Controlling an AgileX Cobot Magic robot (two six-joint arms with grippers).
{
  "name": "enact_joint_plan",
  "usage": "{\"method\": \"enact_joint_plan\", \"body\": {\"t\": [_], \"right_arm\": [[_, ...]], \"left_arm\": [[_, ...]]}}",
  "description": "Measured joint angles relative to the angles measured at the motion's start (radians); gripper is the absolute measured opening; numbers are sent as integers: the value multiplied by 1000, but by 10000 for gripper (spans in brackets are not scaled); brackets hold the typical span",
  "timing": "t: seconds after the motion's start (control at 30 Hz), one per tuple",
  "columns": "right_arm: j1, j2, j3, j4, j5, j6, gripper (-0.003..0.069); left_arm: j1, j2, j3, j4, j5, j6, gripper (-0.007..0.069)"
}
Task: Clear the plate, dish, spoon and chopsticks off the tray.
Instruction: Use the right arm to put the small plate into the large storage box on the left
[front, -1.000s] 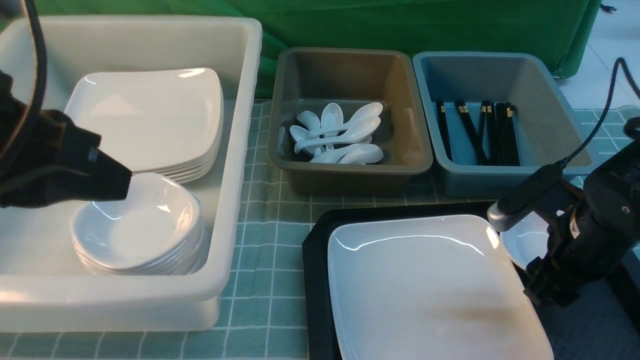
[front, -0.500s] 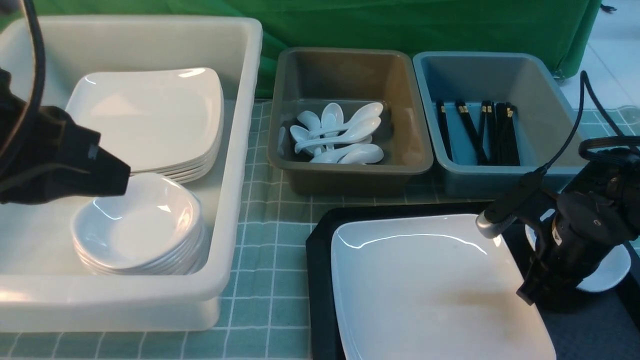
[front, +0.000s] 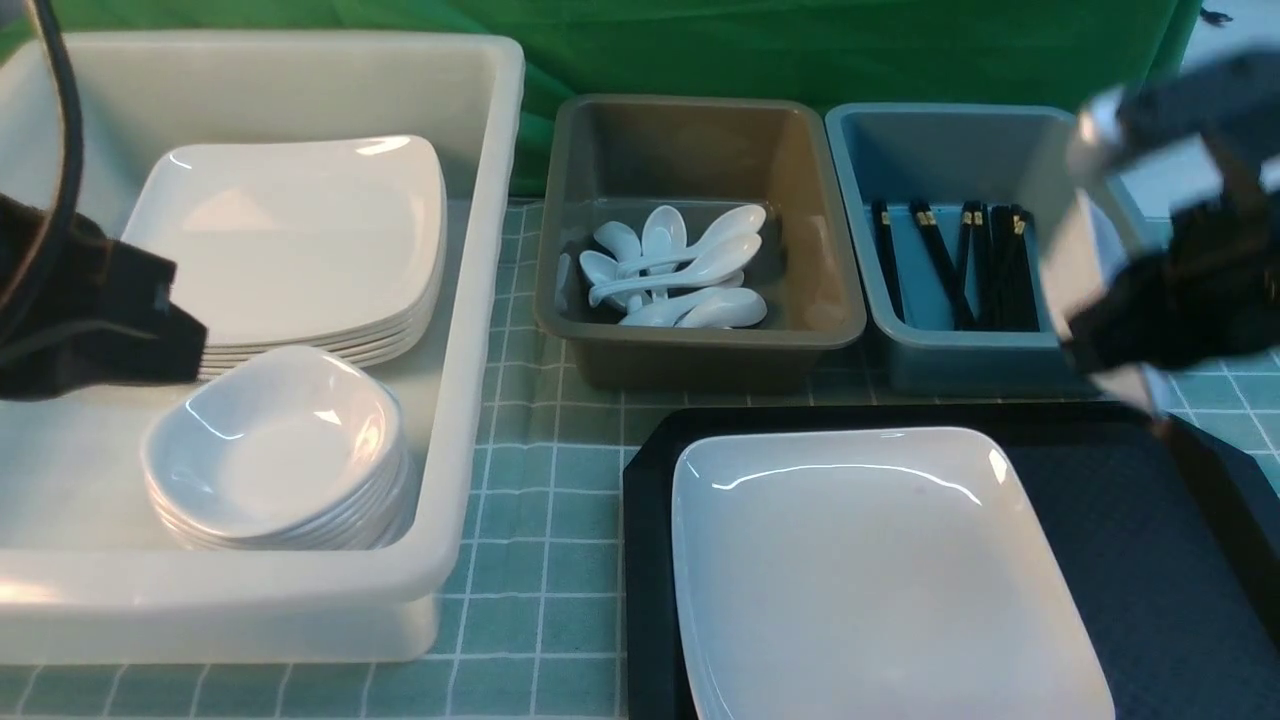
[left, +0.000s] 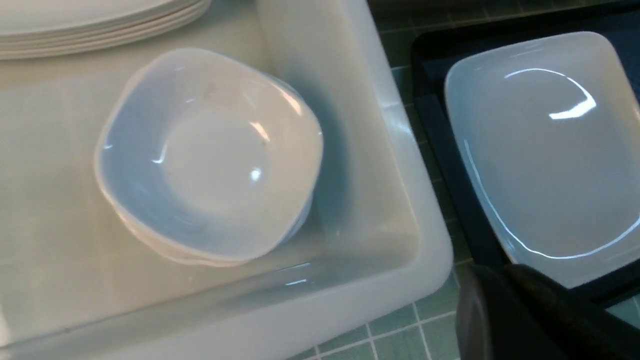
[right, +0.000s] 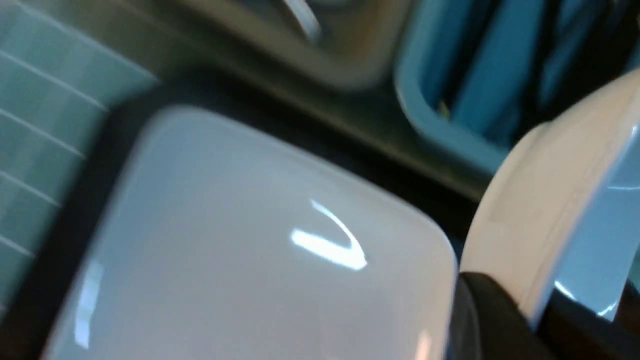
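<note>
Over the far right corner of the tray (front: 1130, 540), the right gripper (right: 537, 320) hangs in the air, all a blur from the front, but its own wrist camera shows its dark fingers pinched on the rim of a small white dish (right: 550, 215), which hangs tilted, nearly on edge, clear of the tray. Just beyond and below it sits the blue bin (front: 960, 355) with black chopsticks (front: 960, 265) lying lengthwise, and beside that the grey-brown bin (front: 700, 350) with white soup spoons (front: 680, 270) heaped in it. I'd guess the dish belongs on the stack of matching dishes (front: 275, 450) in the big white tub (front: 490, 300), and that lies well off to the robot's left, right across the table from this claw. Between here and there stand the two bins' rims and the tub's tall wall, which the dish would have to clear. The left gripper (front: 190, 345) is far nearer that stack, poised over the tub with its jaws closed on nothing. Square on the tray's left half, the large white plate (front: 880, 570) lies flat, close to the tub side, so the left arm looks better placed for it. No spoon or chopsticks show on the visible tray.
</note>
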Motion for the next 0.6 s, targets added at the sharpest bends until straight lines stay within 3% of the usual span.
{"method": "enact_joint_plan", "body": {"t": [0.13,0.33,0.6], "right_arm": [[163,110,-203,134,-8,-98,60],[436,420,-520,161,-12,-118,60],[599,695,-816,154,16,-118,60]], "left_arm": [[0,-76,0,126,-10,-106,10],[0,-232,0,255,-16,-256,10],[0,-319,0,260,2,-282,10]]}}
